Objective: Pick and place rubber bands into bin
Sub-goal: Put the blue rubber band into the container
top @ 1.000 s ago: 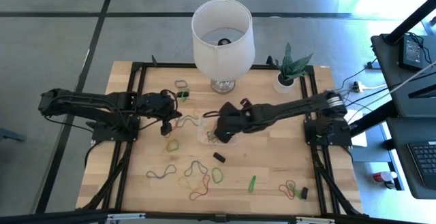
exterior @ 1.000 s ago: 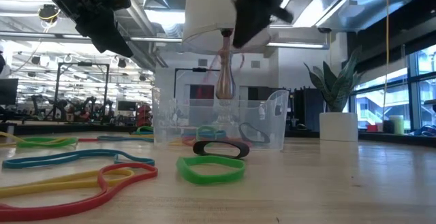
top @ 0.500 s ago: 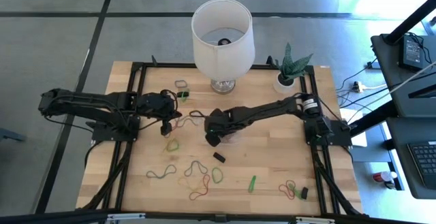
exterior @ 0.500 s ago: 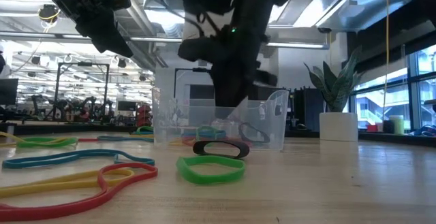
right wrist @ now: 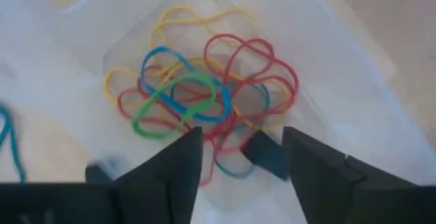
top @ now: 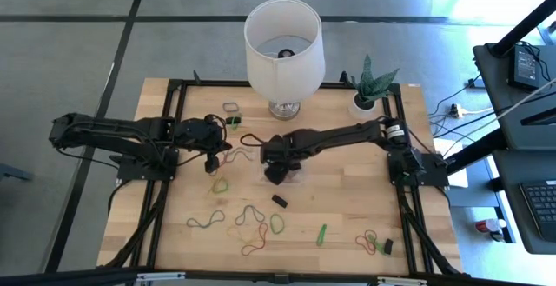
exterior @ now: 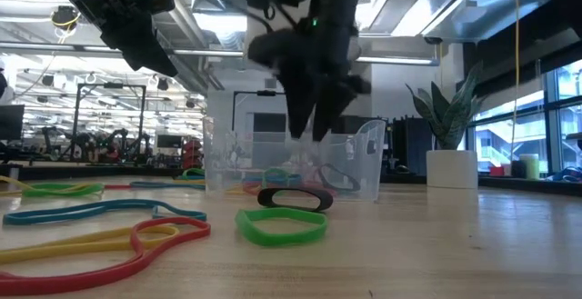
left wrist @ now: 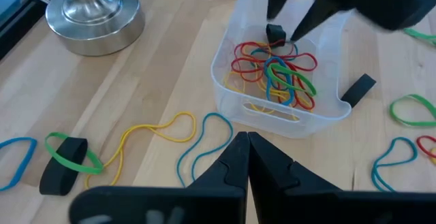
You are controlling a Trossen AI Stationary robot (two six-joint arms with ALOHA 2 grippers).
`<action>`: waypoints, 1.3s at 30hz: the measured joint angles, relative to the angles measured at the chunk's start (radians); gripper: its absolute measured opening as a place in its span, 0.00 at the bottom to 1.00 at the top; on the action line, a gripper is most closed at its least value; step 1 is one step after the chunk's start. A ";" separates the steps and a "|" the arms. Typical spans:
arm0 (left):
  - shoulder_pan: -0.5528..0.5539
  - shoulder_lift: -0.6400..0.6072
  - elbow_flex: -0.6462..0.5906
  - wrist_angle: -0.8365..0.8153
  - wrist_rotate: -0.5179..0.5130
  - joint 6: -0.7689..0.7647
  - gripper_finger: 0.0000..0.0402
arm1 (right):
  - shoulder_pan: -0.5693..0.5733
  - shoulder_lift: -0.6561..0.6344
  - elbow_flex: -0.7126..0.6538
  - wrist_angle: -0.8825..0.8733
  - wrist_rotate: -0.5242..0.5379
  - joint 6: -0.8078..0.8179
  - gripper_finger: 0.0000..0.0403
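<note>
Since a second ago, the right claw (top: 276, 171) has swung down from above the bin (left wrist: 231, 94) to hang inside it, and its fingers now stand spread apart. A short black band (right wrist: 266, 154) lies just below them on the tangle of red, yellow, blue and green rubber bands (left wrist: 276, 74) in the tub.

At the left of the worktop (top: 347, 199), the left claw (top: 211, 162) hovers pinched shut on nothing, above loose yellow and blue loops (left wrist: 197, 139). The bin sits at the worktop's middle, in front of the lamp base (left wrist: 95, 16).

As a judgement, the spread fingers could snag a loop on withdrawal and drag it back out.

The black band's long axis runs roughly along the bin's long sides.
</note>
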 joint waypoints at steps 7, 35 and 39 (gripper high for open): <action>0.000 0.000 0.000 0.001 -0.002 -0.017 0.01 | 0.029 -0.014 0.150 -0.278 0.154 -0.163 0.54; 0.148 0.168 0.001 0.105 -0.123 -0.194 0.22 | 0.144 -1.239 -1.280 0.482 0.162 0.273 0.40; 0.309 0.250 0.028 0.103 -0.124 -0.130 0.31 | 0.123 -1.271 -1.302 0.508 0.163 0.300 0.40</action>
